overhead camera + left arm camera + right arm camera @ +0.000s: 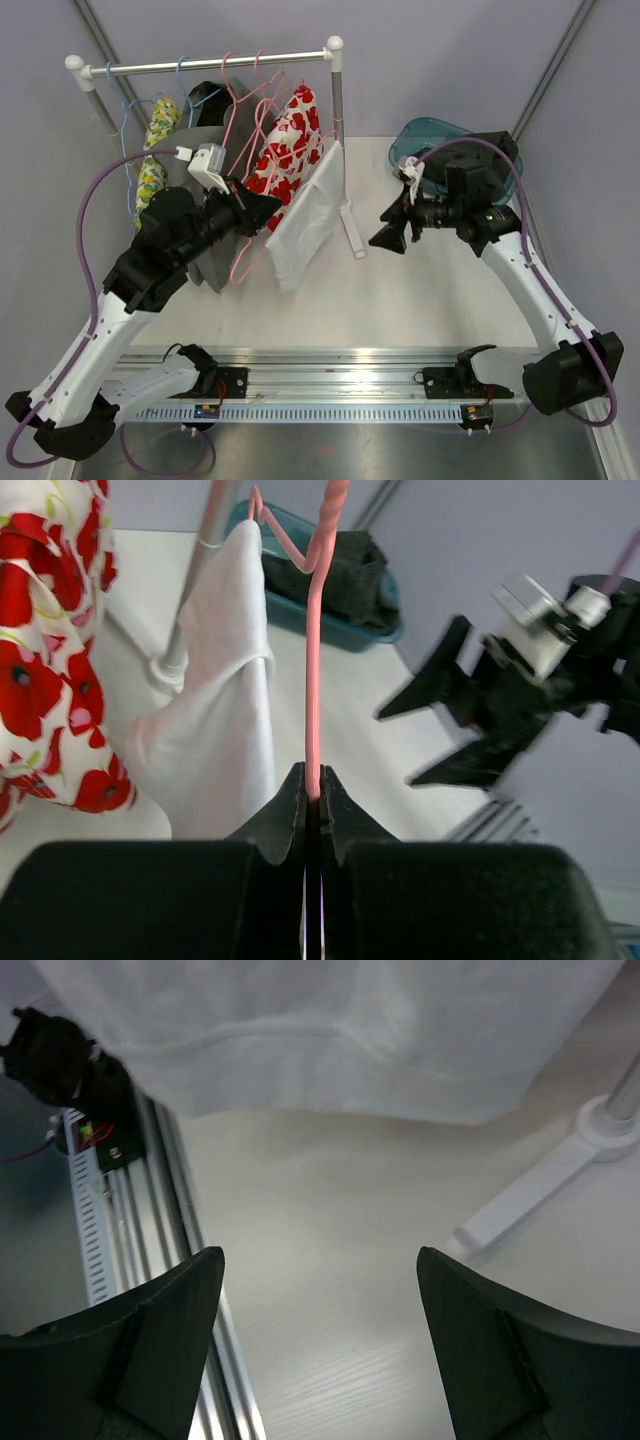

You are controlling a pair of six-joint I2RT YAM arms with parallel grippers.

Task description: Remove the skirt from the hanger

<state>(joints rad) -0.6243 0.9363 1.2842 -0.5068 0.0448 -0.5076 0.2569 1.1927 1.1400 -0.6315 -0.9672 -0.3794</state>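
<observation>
A white skirt (305,215) hangs on a pink wire hanger (245,262) from the rack, at its right end. My left gripper (268,212) is shut on the hanger's wire (313,680); in the left wrist view its jaws (313,775) pinch the pink wire, with the skirt (225,700) draped just to the left. My right gripper (388,235) is open and empty, to the right of the skirt and apart from it. In the right wrist view the open fingers (320,1260) frame bare table, with the skirt's hem (330,1030) above.
The clothes rack rail (215,63) also carries a red floral garment (290,140), a grey one (205,110) and a yellow-green one (155,150) on other hangers. The rack's white foot (352,230) lies between the grippers. A teal bin (435,140) stands at the back right.
</observation>
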